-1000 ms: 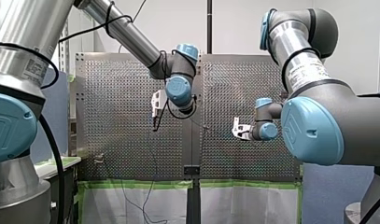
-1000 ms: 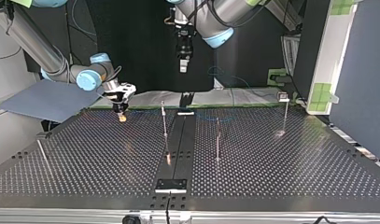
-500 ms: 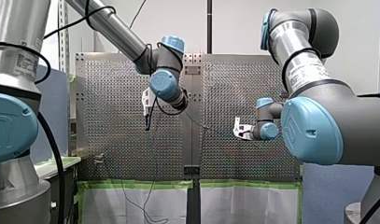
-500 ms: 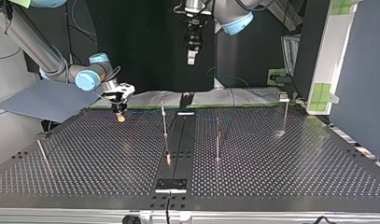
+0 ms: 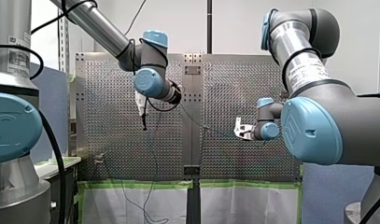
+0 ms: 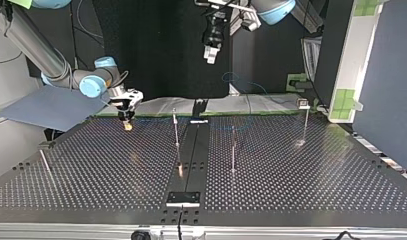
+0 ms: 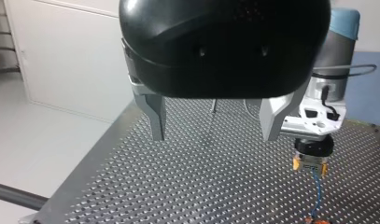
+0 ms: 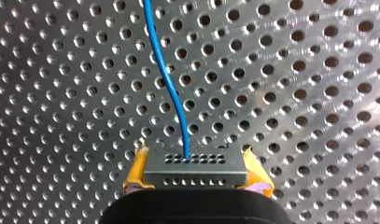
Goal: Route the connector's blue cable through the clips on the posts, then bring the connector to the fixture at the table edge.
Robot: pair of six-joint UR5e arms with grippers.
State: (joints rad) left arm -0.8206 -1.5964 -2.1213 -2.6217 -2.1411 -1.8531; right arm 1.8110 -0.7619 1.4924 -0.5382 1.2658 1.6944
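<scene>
Two-arm cable routing, early stage. The right gripper point(image 7: 310, 167) pinches the connector point(image 8: 195, 164) between its yellow pads point(image 8: 136, 175) and holds it low over the table point(image 6: 311, 190), close to the edge nearest the arms and left of the middle in the top view. The blue cable point(image 8: 171, 84) leaves the connector's face and runs in a loose curve over the perforated surface. The left gripper point(image 7: 214, 135) hangs high above the table with its metal fingers point(image 7: 157, 116) spread and nothing between them. Three thin posts point(image 6: 176, 127) point(image 6: 233, 145) point(image 6: 306, 120) stand towards the middle and the right of the top view, well apart from the connector; the cable already runs to a clip on one of them, so the routing has begun. To do this step well, the right gripper should probably keep its pinch firm and level while the free gripper comes down on the cable a little away from the connector. The cable is best led at clip height with some slack, so that it seats without tugging the connector. The posts look slender, and a sideways knock or a taut pull may bend them.
</scene>
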